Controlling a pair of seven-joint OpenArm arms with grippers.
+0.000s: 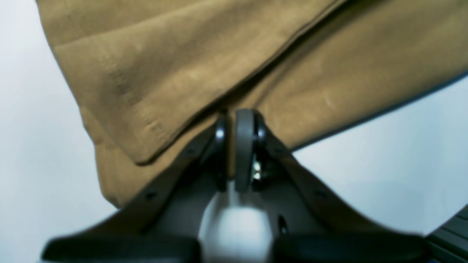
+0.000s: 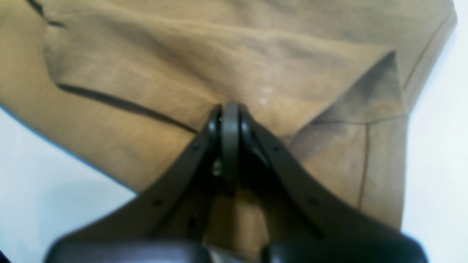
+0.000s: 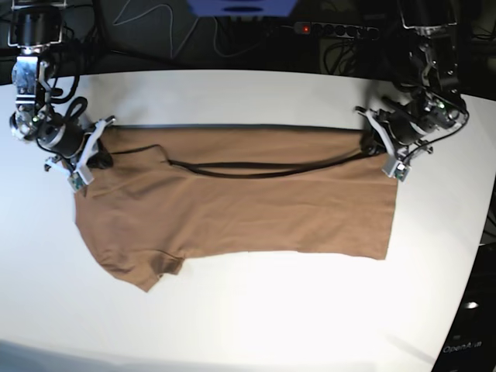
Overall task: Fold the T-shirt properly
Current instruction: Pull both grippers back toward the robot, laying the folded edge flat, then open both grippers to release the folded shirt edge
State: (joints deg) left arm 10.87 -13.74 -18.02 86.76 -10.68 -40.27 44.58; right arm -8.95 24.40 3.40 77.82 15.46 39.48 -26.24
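Note:
The tan-brown T-shirt [image 3: 232,209] lies spread on the white table [image 3: 248,325], its far part folded over along a dark crease. One sleeve points to the front left. My left gripper [image 3: 380,146], on the base view's right, is shut on the shirt's right end. In the left wrist view, the gripper [image 1: 230,120] pinches an edge of layered cloth [image 1: 164,73]. My right gripper [image 3: 99,155], on the base view's left, is shut on the shirt's left end. In the right wrist view, the gripper [image 2: 229,109] pinches a fold of cloth [image 2: 146,73].
A power strip [image 3: 333,29] and cables lie behind the table's far edge, with a blue object [image 3: 242,6] at the back middle. The table's rounded right edge [image 3: 480,256] drops to dark floor. Bare white table shows in front of the shirt.

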